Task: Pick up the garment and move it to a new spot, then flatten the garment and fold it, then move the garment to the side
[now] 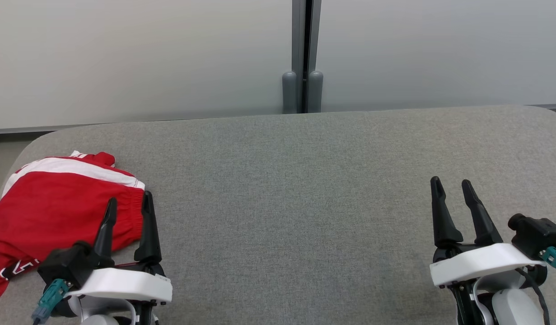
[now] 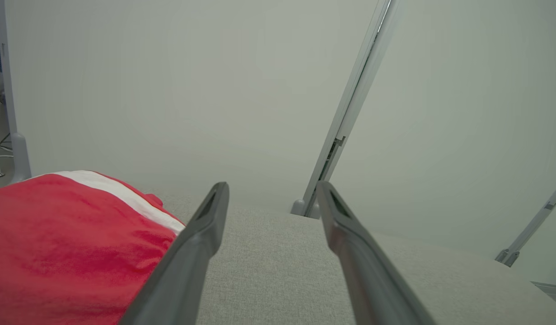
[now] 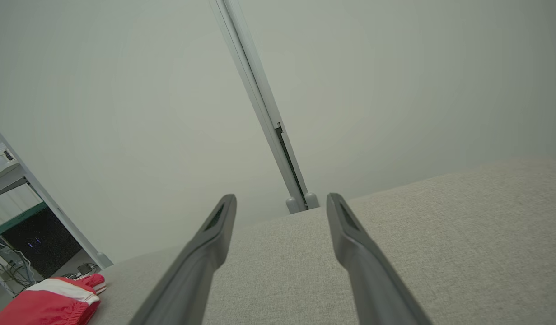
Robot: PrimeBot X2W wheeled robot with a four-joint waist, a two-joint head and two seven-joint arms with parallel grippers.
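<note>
A red garment (image 1: 52, 207) with a white stripe lies folded at the left edge of the grey table (image 1: 296, 189). My left gripper (image 1: 128, 203) stands open just above the garment's right edge, nothing between its fingers. In the left wrist view the garment (image 2: 70, 243) lies to the left of my left gripper (image 2: 271, 192). My right gripper (image 1: 449, 184) stands open and empty over bare table at the lower right. In the right wrist view my right gripper (image 3: 281, 202) points across the table and the garment (image 3: 52, 302) shows far off at the lower left.
White partition panels (image 1: 147, 58) with a grey post (image 1: 303, 54) stand right behind the table's far edge. The table's corners are rounded. A shelf with cables (image 3: 16, 243) stands beyond the table's left end.
</note>
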